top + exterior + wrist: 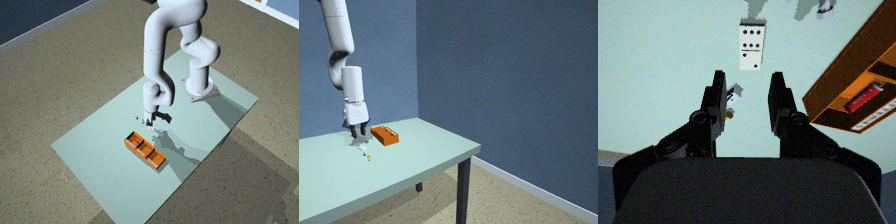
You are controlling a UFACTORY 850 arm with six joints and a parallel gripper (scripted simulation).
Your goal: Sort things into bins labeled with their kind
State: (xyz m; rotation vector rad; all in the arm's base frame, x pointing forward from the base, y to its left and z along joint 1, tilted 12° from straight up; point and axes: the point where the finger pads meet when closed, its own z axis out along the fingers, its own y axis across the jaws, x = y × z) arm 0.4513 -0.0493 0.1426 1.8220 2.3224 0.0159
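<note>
My gripper point(748, 85) is open and empty, held a little above the table, to one side of the bins. It also shows in the top view point(148, 121) and the exterior view point(358, 133). A white domino point(751, 47) lies flat just ahead of the fingertips. A small grey-white piece point(734, 94) and a small brass piece point(729, 116) lie below the left finger. Another small grey piece point(154, 138) lies by the bins. The orange row of three labelled bins point(144, 150) stands on the table. A red battery point(863, 98) lies in its end compartment.
The arm's base point(200, 90) is bolted at the far side of the table. The bins' other two compartments look empty in the top view. The table's edges are far from the gripper.
</note>
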